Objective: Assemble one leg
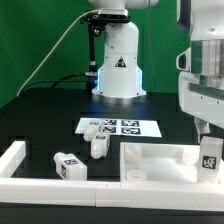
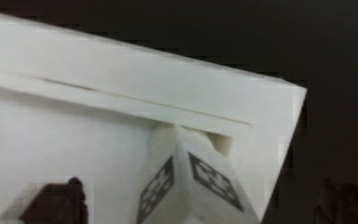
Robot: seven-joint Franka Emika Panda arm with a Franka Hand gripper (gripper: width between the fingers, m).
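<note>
The leg (image 1: 209, 153) stands upright in the gripper (image 1: 208, 143), jaws open around it, right over the corner of the large white panel (image 1: 160, 155) at the exterior view's right; three spare legs (image 1: 97, 143) lie near the marker board (image 1: 135, 127).

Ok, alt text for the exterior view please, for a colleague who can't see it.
The gripper's open jaws surround a tagged white leg upright over the corner of the large white panel. Three more legs lie near the marker board.
</note>
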